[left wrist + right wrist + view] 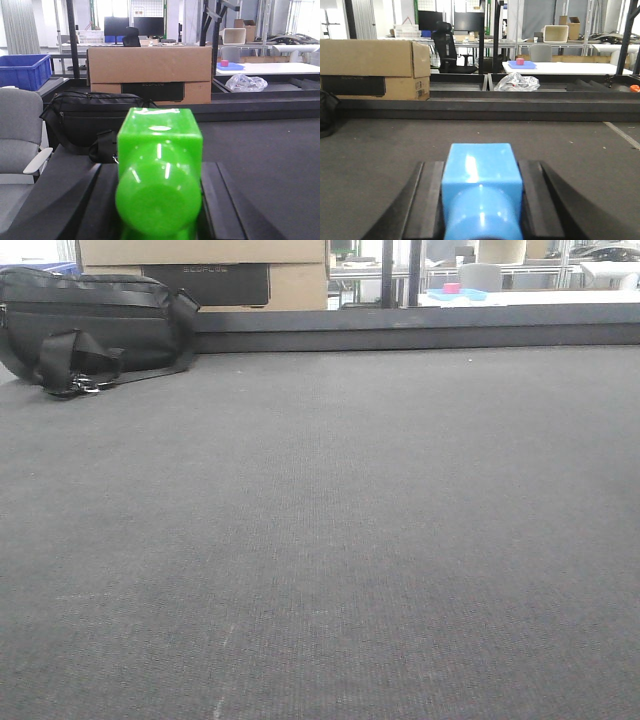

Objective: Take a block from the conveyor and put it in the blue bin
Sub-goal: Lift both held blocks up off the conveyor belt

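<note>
My left gripper (159, 197) is shut on a green block (159, 170), its black fingers (102, 200) pressed against both sides. My right gripper (481, 195) is shut on a blue block (481, 185), which fills the gap between its black fingers (532, 197). Both are held low over the dark grey belt (330, 530). A blue bin (24, 70) stands at the far left of the left wrist view, behind a grey chair (17, 145). Neither gripper nor block shows in the front view.
A black bag (90, 325) lies at the belt's far left, also in the left wrist view (95, 117). A cardboard box (150, 75) stands behind it. A dark rail (420, 335) edges the belt's far side. A crumpled plastic bag (519, 82) lies beyond it.
</note>
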Motion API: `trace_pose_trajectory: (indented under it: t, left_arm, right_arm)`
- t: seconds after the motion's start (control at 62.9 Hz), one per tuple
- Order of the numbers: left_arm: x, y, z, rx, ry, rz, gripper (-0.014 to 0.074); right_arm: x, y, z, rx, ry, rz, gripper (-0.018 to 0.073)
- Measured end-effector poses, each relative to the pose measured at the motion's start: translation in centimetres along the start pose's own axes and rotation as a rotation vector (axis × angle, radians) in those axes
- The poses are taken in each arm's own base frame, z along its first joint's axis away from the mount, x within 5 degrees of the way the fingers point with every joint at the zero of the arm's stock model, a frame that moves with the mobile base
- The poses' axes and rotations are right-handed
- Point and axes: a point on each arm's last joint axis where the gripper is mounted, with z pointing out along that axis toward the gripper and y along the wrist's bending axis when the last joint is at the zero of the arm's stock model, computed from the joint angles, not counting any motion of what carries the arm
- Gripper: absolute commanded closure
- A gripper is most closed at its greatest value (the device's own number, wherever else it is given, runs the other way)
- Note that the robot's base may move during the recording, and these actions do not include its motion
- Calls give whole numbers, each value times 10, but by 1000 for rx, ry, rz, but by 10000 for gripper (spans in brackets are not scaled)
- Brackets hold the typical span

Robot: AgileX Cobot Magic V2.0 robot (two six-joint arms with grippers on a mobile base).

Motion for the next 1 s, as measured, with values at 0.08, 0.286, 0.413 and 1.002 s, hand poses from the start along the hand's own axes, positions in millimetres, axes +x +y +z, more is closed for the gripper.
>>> trace_pose_trajectory:
  t: [0.08,0.286,0.413,1.002]
  left_arm:
    - [1,0,0,0,2,2,708]
    - [1,0,0,0,2,2,708]
    - [1,0,0,-1,2,3,708]
    - [0,0,0,-1,0,3,708]
  right_arm:
    - [0,1,0,-6,0,21,721]
    - [1,1,0,-10,7,32,721]
    - [1,1,0,-10,7,32,721]
    - [1,1,0,-10,7,32,721]
